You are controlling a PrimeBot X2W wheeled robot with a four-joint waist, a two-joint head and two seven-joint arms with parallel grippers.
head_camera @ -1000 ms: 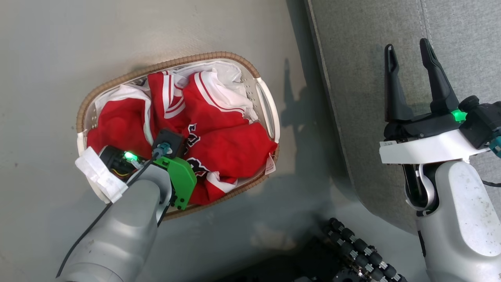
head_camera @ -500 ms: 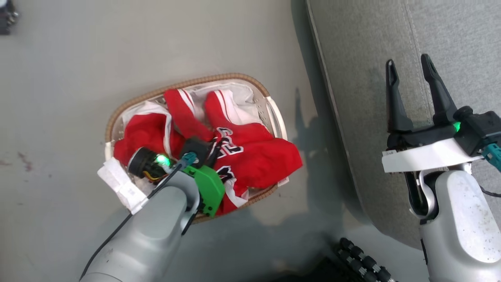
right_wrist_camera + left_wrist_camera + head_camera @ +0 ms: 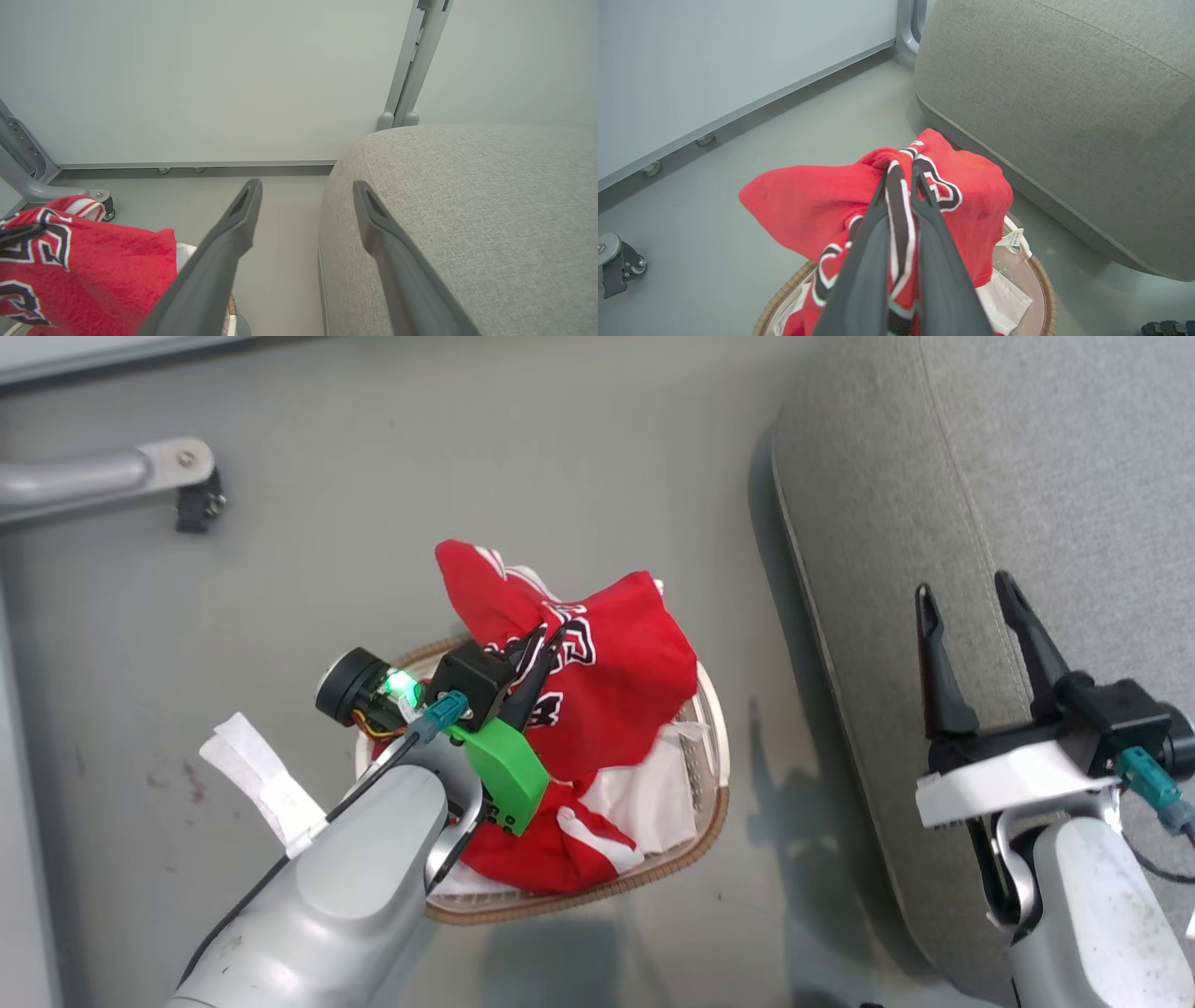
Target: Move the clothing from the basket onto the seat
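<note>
My left gripper is shut on a red jersey and holds it bunched above the basket. In the left wrist view its fingers pinch the lettered red jersey between them. More red clothing and the white liner lie in the basket below. The grey seat stands to the right. My right gripper hangs open above the seat's near edge, holding nothing; in the right wrist view its fingers straddle the seat's rounded corner.
A grey metal frame leg with a caster stands on the floor at the upper left. A white wall panel and baseboard run behind the basket. A grey upright post rises behind the seat.
My left gripper has lifted the red jersey up out of the basket. The head camera has shifted, so the basket sits lower and the frame leg has come into view.
</note>
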